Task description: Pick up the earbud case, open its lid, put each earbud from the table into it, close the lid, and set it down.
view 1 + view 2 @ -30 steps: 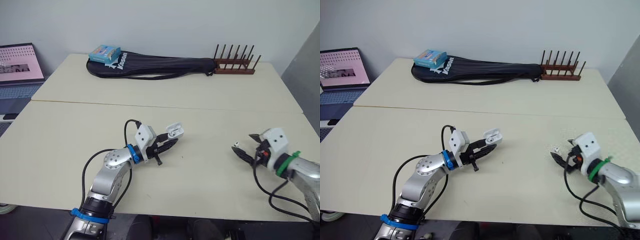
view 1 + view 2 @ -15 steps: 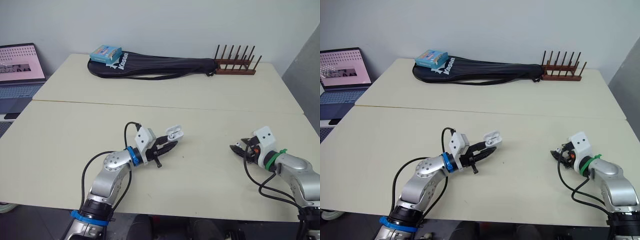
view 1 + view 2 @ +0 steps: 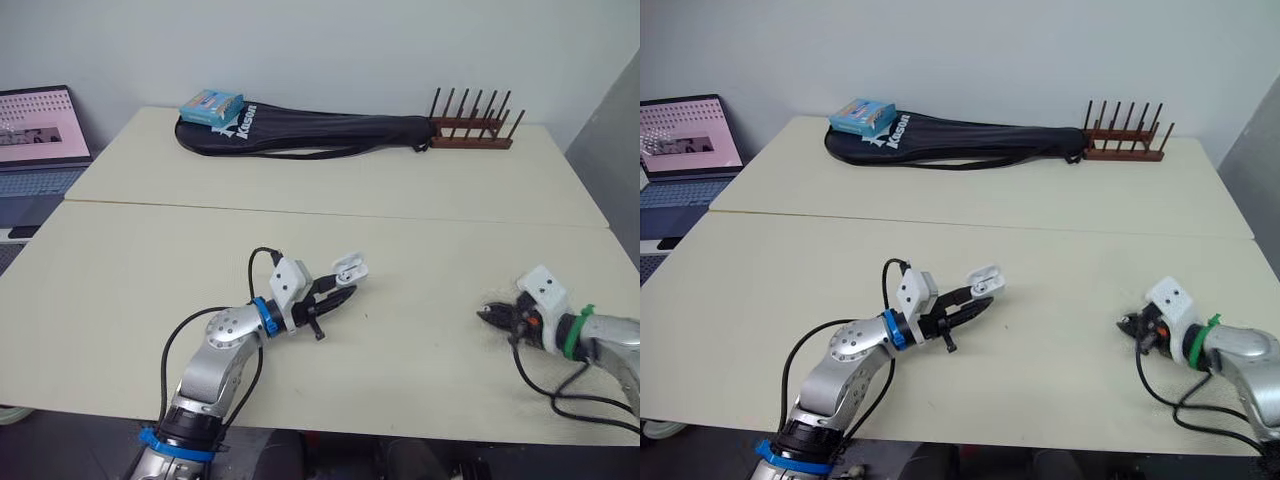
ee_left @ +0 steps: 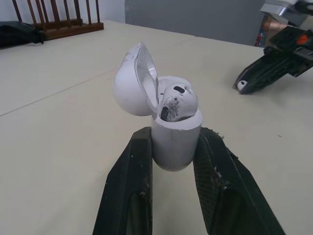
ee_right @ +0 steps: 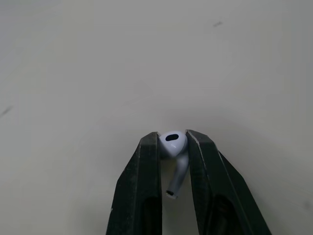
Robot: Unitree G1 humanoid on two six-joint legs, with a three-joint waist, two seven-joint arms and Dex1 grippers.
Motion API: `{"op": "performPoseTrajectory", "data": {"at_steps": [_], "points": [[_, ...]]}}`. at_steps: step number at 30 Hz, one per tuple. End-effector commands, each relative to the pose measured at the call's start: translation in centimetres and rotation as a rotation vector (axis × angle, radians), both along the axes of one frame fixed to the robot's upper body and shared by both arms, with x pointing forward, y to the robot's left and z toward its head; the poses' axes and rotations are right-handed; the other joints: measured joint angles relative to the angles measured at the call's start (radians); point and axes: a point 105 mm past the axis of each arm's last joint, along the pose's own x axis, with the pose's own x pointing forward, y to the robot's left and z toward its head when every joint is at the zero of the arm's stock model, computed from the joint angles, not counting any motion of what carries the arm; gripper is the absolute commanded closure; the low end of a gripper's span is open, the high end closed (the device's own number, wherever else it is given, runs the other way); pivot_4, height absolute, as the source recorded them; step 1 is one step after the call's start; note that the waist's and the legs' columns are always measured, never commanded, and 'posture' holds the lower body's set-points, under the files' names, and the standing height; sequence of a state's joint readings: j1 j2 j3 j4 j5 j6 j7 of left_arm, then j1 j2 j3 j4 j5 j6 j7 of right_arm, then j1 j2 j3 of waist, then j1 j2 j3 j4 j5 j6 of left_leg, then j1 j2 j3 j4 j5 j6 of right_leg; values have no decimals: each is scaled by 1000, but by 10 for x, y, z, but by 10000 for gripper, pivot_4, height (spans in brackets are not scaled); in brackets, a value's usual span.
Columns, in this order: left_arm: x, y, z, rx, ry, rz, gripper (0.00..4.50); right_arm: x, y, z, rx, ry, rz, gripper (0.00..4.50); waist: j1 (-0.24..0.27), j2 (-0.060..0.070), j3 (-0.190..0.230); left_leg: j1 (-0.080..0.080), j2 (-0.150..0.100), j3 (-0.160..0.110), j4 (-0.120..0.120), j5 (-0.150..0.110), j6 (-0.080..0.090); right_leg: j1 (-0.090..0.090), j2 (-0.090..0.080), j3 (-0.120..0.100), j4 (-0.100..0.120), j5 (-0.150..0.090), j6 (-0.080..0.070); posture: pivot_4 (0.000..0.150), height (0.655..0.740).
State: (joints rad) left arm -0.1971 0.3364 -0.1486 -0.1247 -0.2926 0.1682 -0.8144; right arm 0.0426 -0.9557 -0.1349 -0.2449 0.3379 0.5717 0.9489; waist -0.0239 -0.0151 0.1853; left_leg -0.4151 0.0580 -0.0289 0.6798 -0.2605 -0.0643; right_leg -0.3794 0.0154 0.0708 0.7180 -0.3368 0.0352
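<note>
The near table (image 3: 120, 300) carried both arms. A far table (image 3: 330, 190) joined it along a straight seam beyond the grippers. On the far table lay a black racket bag (image 3: 320, 131), with a blue box (image 3: 210, 104) on its left end and a wooden peg rack (image 3: 472, 130) at its right end. A laptop (image 3: 38, 125) stood off the tables' left side.

The left gripper (image 3: 336, 291) sat near the middle of the near table. Its fingers were closed against both sides of the white earbud case (image 4: 176, 142). The head views showed the case as a small white body with its lid raised. The left wrist view showed the lid (image 4: 133, 83) hinged back and one earbud (image 4: 178, 100) seated in the case.

The right gripper (image 3: 490, 315) sat low over the right part of the near table, well apart from the left gripper. The right wrist view showed its fingers nearly closed, pinching the second earbud (image 5: 174, 147) by the head with the stem pointing back between the fingers. Contact between this earbud and the table could not be determined.

The table surface between the two grippers was bare. The right gripper lay closer to the near edge than to the seam.
</note>
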Motion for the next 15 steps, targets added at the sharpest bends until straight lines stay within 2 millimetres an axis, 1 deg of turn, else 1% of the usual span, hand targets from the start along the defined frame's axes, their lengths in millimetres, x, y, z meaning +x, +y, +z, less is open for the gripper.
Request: {"op": "performPoseTrajectory", "data": {"at_steps": [1,6,10,13,15], "points": [[-4,4,14,-16,-52,25,37067,-23,6,18,-60,7,251,41026,-2,0,0,0,0,0,0,0,0,0,0,0,0,0,0,1500,6871],[-14,7,10,-8,-32,30,37067,-42,-12,12,-241,15,524,41026,-8,-1,1,2,1,1,1,0,0,2,0,1,0,0,0,1500,6871],[-21,7,9,-1,-19,24,37067,-45,-20,7,-293,28,626,41026,-8,-2,1,7,1,2,1,0,0,6,0,1,0,0,0,1500,6871],[-24,8,10,5,-17,20,37067,-46,-23,3,-319,42,687,41026,-8,-2,1,8,1,2,1,0,0,7,0,2,0,0,0,1500,6871],[-24,9,10,8,-15,21,37067,-49,-24,-1,-320,85,712,41026,-7,-1,1,9,1,2,1,0,0,8,0,2,0,0,0,1500,6871]]}}
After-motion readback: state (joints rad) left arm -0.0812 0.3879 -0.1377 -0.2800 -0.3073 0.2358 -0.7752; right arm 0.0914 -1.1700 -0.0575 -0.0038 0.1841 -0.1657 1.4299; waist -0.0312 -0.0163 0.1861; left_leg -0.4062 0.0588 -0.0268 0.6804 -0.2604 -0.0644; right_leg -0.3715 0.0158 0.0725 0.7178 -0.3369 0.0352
